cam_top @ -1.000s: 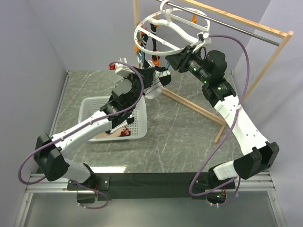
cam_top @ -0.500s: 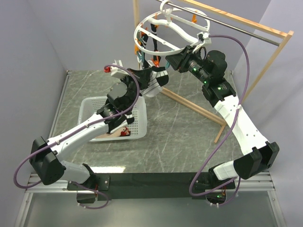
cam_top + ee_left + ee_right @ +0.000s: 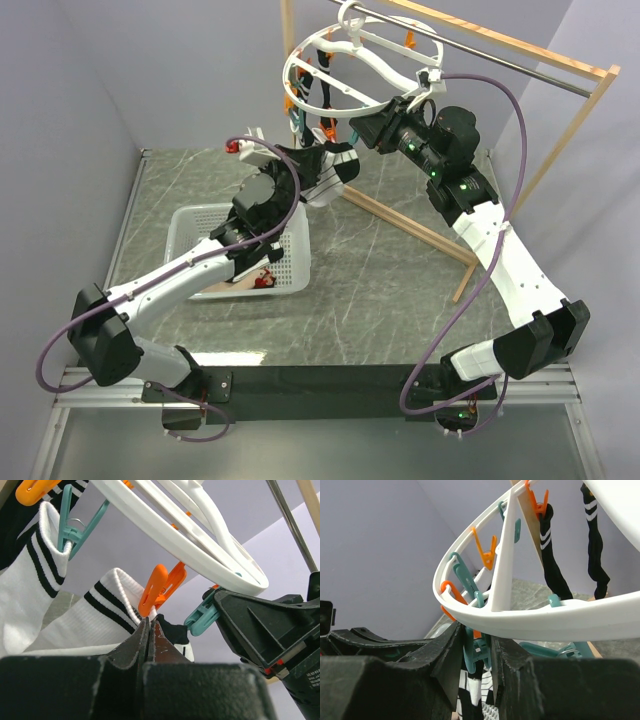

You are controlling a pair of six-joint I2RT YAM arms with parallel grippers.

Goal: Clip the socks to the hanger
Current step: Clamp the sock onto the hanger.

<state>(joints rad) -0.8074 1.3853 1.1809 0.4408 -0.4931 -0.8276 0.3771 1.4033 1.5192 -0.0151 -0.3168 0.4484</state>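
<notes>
Partway: several socks [image 3: 552, 565] hang clipped on hanger [image 3: 200, 545]; left gripper [image 3: 149, 622], pinched on a banded sock [image 3: 100, 612], holds it beside teal clip [image 3: 202, 616] clamped in right gripper [image 3: 476, 635], not yet clipped.

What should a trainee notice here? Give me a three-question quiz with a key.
1. True or false: the left end effector is wide open.
2. Which colour is the clip between the fingers of the right end effector? A orange, B teal, C white.
3. What colour are the cuff bands on the sock beside the orange clip?

Key: 1 false, it is shut on the sock. 2 B. 3 black.
</notes>
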